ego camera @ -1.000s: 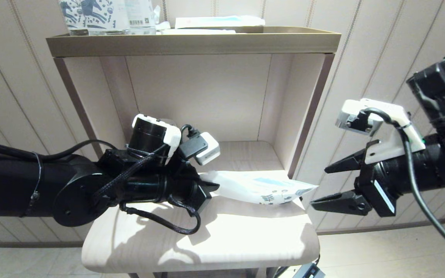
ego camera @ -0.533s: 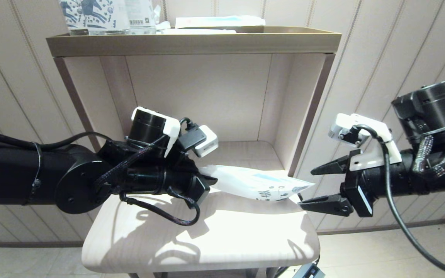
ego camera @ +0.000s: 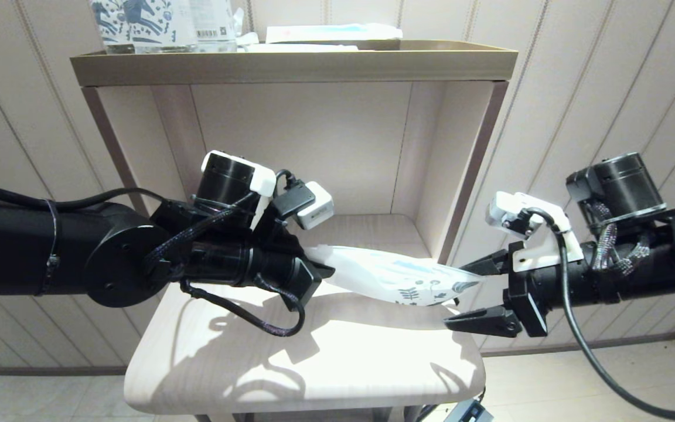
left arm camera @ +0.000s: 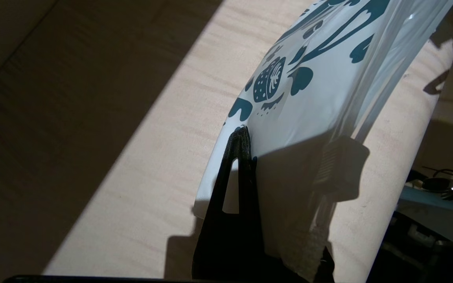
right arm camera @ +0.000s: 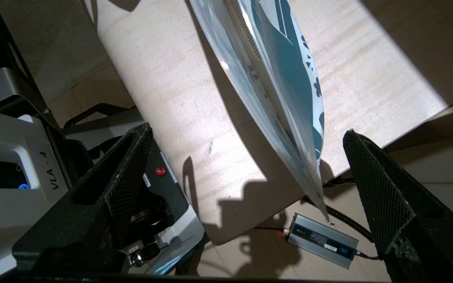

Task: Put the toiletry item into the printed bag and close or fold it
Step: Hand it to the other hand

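Overhead, horse-printed packs (ego camera: 138,23) on shelf top (ego camera: 293,65), left gripper (ego camera: 320,272) clamped on printed bag (ego camera: 396,278), contents probably hidden, right gripper (ego camera: 472,293) wide, empty, now straddling bag's tip, nearer than before.

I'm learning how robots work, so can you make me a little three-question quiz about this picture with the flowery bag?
1. True or false: the left gripper is shut on one end of the printed bag.
2. The right gripper is: A) shut on the bag, B) open with the bag's printed end between its fingers, C) resting on the top shelf.
3. Fill in: the bag is held in the air above the pale wooden ____.

Key: 1 true; 2 B; 3 table. In the right wrist view the bag's tip hangs in the gap between the two fingers, touching neither.
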### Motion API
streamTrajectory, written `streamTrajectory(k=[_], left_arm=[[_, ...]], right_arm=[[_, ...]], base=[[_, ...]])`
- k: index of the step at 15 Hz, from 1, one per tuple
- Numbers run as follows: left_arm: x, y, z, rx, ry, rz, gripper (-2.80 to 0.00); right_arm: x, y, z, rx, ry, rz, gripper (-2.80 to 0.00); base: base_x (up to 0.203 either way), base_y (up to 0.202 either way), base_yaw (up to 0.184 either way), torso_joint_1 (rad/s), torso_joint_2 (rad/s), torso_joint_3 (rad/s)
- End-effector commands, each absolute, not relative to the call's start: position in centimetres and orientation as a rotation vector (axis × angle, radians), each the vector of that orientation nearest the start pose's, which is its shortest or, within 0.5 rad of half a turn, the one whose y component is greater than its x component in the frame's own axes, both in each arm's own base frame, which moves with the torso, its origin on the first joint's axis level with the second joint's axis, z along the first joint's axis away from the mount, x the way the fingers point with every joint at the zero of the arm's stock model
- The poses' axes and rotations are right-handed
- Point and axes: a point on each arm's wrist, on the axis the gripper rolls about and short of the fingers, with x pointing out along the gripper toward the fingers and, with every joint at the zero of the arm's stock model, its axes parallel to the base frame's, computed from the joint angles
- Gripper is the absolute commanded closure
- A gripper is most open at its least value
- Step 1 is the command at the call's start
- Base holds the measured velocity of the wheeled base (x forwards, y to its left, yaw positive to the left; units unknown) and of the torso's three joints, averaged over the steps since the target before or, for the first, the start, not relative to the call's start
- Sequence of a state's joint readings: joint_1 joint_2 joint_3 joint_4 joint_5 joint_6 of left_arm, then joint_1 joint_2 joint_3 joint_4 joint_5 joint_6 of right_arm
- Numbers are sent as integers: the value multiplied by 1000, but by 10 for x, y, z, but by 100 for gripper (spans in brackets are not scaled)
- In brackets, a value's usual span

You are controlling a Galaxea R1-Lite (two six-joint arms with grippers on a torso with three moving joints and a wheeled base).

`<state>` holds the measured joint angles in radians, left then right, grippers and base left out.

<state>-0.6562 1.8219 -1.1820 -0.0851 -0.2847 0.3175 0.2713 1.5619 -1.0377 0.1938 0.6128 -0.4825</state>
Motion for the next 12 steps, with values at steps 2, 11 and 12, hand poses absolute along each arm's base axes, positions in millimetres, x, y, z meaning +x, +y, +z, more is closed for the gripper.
streamTrajectory(k=[2,11,12], left_arm=[[272,-218,191,393,420,-1005,0],[277,-221,185,396,435,-1006,0],[277,-222,185,396,435,-1006,0]], right_arm=[[260,86,201,-302,530,1008,-280],[266,88,193,-302,521,1005,-280],[267,88,191,-303,523,1004,-280]], base=[[0,0,0,0,0,0],[0,0,0,0,0,0],[0,0,0,0,0,0]])
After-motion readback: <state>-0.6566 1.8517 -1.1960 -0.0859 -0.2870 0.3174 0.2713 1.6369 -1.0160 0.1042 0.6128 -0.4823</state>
